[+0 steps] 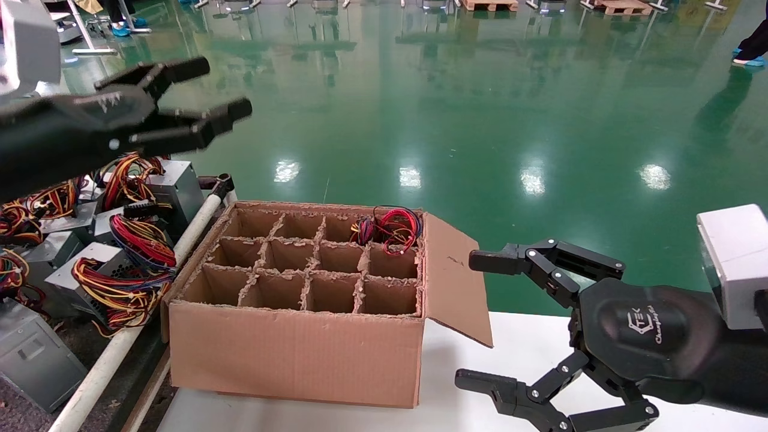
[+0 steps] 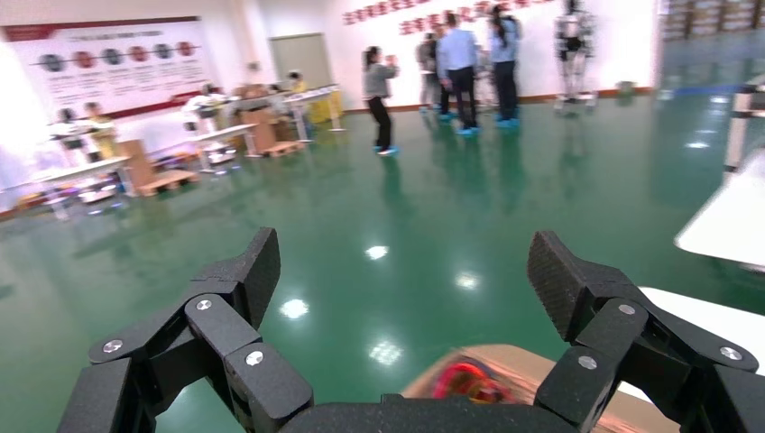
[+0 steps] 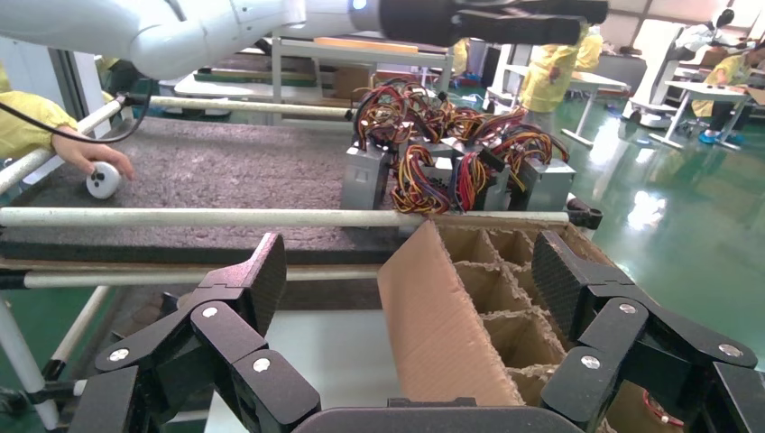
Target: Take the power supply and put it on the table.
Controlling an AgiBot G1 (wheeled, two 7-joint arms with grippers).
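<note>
Red and black wires of a power supply (image 1: pixel 390 229) stick out of the far right cell of the brown divided cardboard box (image 1: pixel 294 354); its grey body is hidden in the cell. The same wires (image 2: pixel 469 379) show blurred in the left wrist view. My left gripper (image 1: pixel 223 87) (image 2: pixel 403 262) hangs open and empty, high above the box's left side. My right gripper (image 1: pixel 471 319) (image 3: pixel 408 262) is open and empty over the white tabletop, right of the box. The dark gritty table (image 3: pixel 207 167) lies left of the box behind a white pipe rail (image 1: pixel 120 348).
Several grey power supplies with wire bundles (image 1: pixel 120 264) (image 3: pixel 451 162) are piled on the dark table. The box's open flap (image 1: pixel 453 276) leans toward my right gripper. The white tabletop (image 1: pixel 480 360) carries the box. A person's hand (image 3: pixel 81 153) rests on the table's far end.
</note>
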